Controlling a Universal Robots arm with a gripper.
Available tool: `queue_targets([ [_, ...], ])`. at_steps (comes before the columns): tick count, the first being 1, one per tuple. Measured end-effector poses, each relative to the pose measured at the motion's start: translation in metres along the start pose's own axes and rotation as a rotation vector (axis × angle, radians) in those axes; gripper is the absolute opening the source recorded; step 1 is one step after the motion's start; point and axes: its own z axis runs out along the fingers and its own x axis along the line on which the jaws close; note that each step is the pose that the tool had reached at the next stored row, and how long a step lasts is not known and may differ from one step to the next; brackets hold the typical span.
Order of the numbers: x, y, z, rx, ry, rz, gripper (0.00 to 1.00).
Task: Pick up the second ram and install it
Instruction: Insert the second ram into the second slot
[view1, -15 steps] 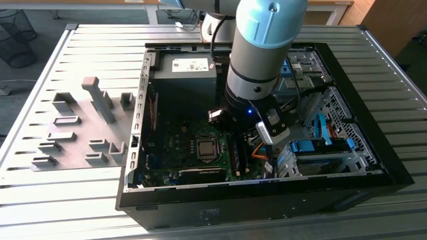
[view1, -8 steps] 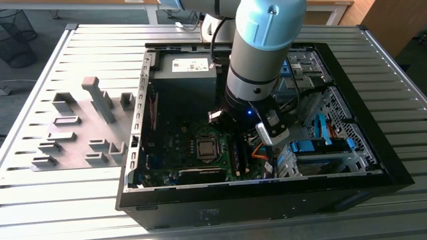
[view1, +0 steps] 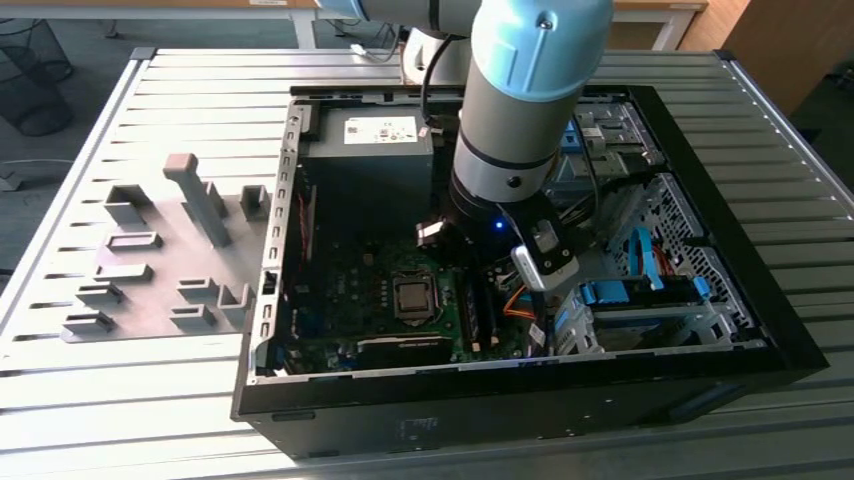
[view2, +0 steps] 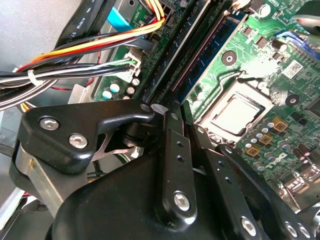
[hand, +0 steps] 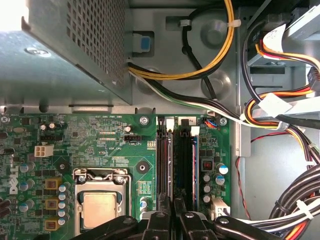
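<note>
Black linkages of my gripper (view2: 182, 112) fill the foreground in the second wrist view. My fingers (view2: 170, 145) are drawn close together, with a thin gap between them, closed on the second ram (view2: 212, 55). It stands on edge among the long memory sockets (hand: 164, 165), its dark blue board running away from my fingertips. In that view a cable bundle (view2: 75, 55) lies on one side of it and the processor socket (view2: 235, 112) on the other.

At the exterior view's left, grey tray blocks (view1: 160, 250) sit on the slatted table (view1: 200, 80). My arm (view1: 527, 110) reaches into the open computer case (view1: 747, 330) at the middle, and blue drive brackets (view1: 627, 295) lie to the right.
</note>
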Motion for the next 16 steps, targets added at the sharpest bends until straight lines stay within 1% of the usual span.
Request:
queue_targets([
  [8, 0.0000, 0.0000, 0.0004, -0.0002, 0.0000, 0.000, 0.15],
  [9, 0.0000, 0.0000, 0.0004, -0.0001, 0.0000, 0.000, 0.22],
  [12, 0.0000, 0.0000, 0.0001, 0.0000, 0.0000, 0.000, 0.22],
  [14, 0.0001, 0.0002, -0.0036, -0.0001, 0.0000, 0.000, 0.22],
  [16, 0.0003, 0.0005, -0.0109, -0.0002, -0.0001, 0.000, 0.22],
])
